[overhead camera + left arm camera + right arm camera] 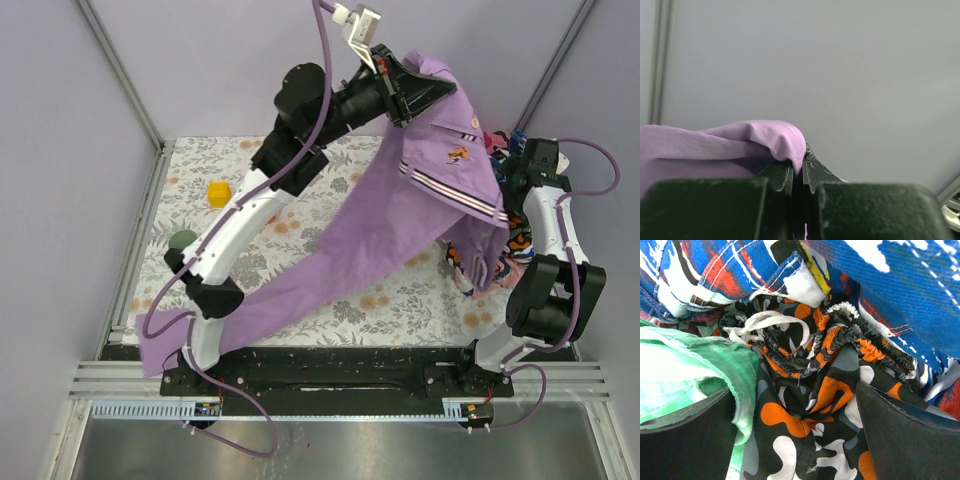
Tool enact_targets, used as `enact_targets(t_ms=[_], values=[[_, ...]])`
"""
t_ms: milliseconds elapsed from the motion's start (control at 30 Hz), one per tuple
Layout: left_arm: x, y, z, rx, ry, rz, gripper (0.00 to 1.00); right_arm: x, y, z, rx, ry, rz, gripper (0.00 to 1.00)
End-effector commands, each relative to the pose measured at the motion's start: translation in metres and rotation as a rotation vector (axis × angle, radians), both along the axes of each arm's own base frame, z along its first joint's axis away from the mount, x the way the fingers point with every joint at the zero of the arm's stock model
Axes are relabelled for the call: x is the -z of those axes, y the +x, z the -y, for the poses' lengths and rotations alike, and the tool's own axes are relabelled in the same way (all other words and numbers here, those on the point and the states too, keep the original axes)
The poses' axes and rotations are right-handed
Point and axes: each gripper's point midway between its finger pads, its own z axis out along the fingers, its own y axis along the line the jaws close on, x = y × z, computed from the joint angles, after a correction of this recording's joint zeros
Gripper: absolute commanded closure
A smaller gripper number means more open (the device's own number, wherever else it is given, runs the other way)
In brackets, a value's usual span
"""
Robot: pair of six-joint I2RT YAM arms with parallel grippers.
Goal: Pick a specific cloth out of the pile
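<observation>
Cloth, the lilac-purple shirt, hangs from the left gripper, whose jaws are clamped together on a fold near its collar. The left wrist view shows purple fabric bunched just above and to the left of the closed tips. Below those jaws the shirt drapes as one long sheet. Its far end trails down to the left over the near edge of the table, and its striped sleeve hangs to the right, against the pile. The picking itself looks done: the shirt is gripped and mostly lifted away from the other garments. What seems left is drawing the sleeve side clear of the heap and setting the shirt apart; whether it is caught there I cannot tell. The right gripper hovers over the pile with jaws wide apart and nothing held. Orange-black camouflage lies between its fingers, green-white cloth sits beside one finger, and blue-white-red fabric lies beyond the tips.
</observation>
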Motion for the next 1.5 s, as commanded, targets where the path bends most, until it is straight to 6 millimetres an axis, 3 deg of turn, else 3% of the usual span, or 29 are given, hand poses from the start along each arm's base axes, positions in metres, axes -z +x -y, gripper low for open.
enact_targets(t_ms=[0, 133, 267, 333, 367, 433, 533, 667, 733, 833, 933, 1100, 1133, 1200, 1267, 1367, 1467], values=[[-0.092, -0.041, -0.039, 0.113, -0.326, 0.174, 1.00, 0.009, -0.004, 0.008, 0.008, -0.024, -0.030, 0.01], [-0.081, -0.036, -0.035, 0.132, -0.298, 0.150, 1.00, 0.019, 0.000, 0.005, 0.000, 0.001, -0.041, 0.01], [-0.050, -0.020, -0.039, 0.127, -0.194, 0.076, 1.00, 0.026, -0.002, 0.005, 0.001, 0.000, -0.060, 0.01], [-0.030, -0.009, -0.055, 0.107, -0.140, 0.038, 1.00, 0.025, -0.002, 0.005, -0.001, -0.002, -0.058, 0.01], [-0.012, 0.000, -0.061, 0.089, -0.097, 0.002, 1.00, 0.025, -0.003, 0.005, -0.005, 0.000, -0.058, 0.01], [0.009, -0.006, -0.088, 0.041, -0.026, 0.003, 1.00, 0.021, -0.002, 0.004, -0.007, -0.001, -0.045, 0.01], [0.077, -0.001, -0.116, -0.144, 0.166, -0.037, 1.00, 0.013, -0.003, 0.004, -0.007, -0.004, -0.027, 0.01], [0.162, 0.000, -0.184, -0.461, 0.294, -0.160, 1.00, -0.001, -0.005, 0.000, -0.012, 0.000, 0.006, 0.01], [0.211, -0.006, -0.204, -0.529, 0.343, -0.229, 1.00, -0.010, -0.008, -0.005, -0.015, 0.009, 0.025, 0.01], [0.293, -0.012, -0.215, -0.554, 0.441, -0.368, 1.00, -0.036, -0.012, -0.021, -0.047, -0.042, 0.061, 0.01], [0.365, -0.001, -0.229, -0.659, 0.559, -0.520, 1.00, -0.075, -0.017, -0.042, -0.087, -0.159, 0.111, 0.01], [0.475, -0.005, -0.215, -0.606, 0.825, -0.754, 1.00, -0.134, -0.048, -0.065, -0.088, -0.189, 0.227, 0.01], [0.487, -0.008, -0.215, -0.611, 0.872, -0.769, 0.91, -0.142, -0.054, -0.067, -0.089, -0.184, 0.255, 0.01], [0.499, -0.014, -0.211, -0.629, 0.956, -0.766, 0.49, -0.158, -0.067, -0.076, -0.122, -0.165, 0.330, 0.01], [0.492, -0.021, -0.207, -0.654, 1.006, -0.721, 0.01, -0.162, -0.077, -0.088, -0.181, -0.134, 0.381, 0.01], [0.454, -0.026, -0.207, -0.699, 0.948, -0.652, 0.01, -0.154, -0.090, -0.107, -0.265, -0.074, 0.417, 0.01], [0.411, -0.041, -0.220, -0.712, 0.826, -0.609, 0.01, -0.133, -0.100, -0.128, -0.353, 0.002, 0.453, 0.00]])
